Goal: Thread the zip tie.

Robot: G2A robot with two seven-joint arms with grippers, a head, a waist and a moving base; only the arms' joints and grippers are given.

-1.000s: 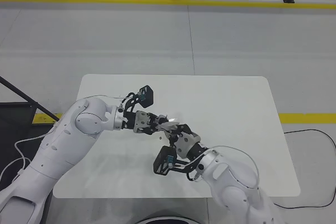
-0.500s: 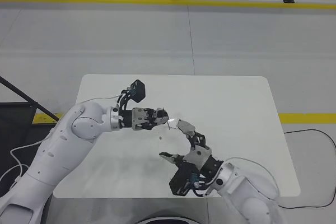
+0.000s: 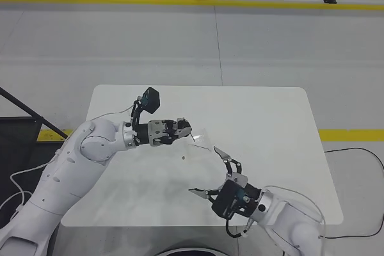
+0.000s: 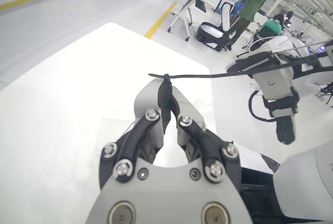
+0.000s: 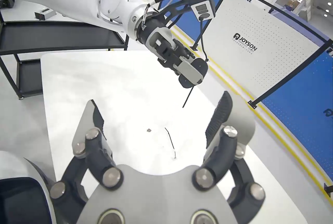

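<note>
My left gripper (image 3: 186, 127) hovers over the white table (image 3: 275, 115), left of its middle, shut on a thin black zip tie (image 4: 197, 76). In the left wrist view the strap runs up between the fingertips (image 4: 156, 95) to the small head, where a thin length crosses sideways toward the right arm. In the right wrist view the tie's tail (image 5: 187, 96) hangs below the left gripper (image 5: 193, 76). My right gripper (image 3: 205, 170) is near the table's front edge, open wide with nothing between its fingers (image 5: 223, 110).
A separate thin dark strip lies on the table (image 5: 170, 141) between the grippers. A black shelf cart (image 5: 59, 35) stands beside the table on the left arm's side. Yellow floor lines and blue panels lie beyond it.
The right gripper, close against the left gripper at the tie a second ago, has opened and drawn back toward the table's front edge. The left gripper shifted slightly away, still holding the tie.
</note>
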